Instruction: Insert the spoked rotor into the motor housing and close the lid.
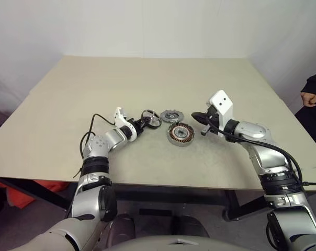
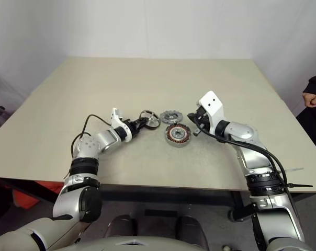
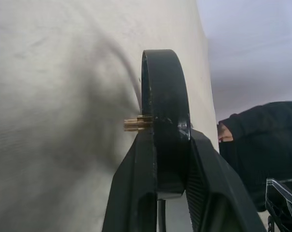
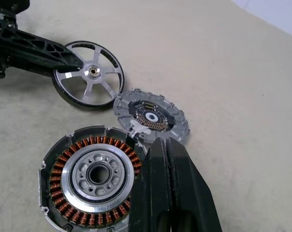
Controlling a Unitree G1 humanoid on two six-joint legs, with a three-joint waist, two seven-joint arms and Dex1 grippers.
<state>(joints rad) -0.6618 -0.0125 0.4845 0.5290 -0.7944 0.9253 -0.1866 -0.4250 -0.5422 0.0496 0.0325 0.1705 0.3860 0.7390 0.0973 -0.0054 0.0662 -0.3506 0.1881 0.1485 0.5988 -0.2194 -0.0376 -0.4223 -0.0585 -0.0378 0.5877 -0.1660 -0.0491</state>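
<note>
Rotor pickup is the step in hand: the left gripper has its fingers closed on the rim of the spoked rotor, gripped edge-on just beside the other parts. The right gripper hovers with its fingers pressed together, holding nothing. Below it the motor housing lies flat on the worktop, copper windings up, with the finned lid touching its far edge. Next, I judge, the rotor must be lifted, levelled and centred over the housing hub. No writing or brand is legible.
</note>
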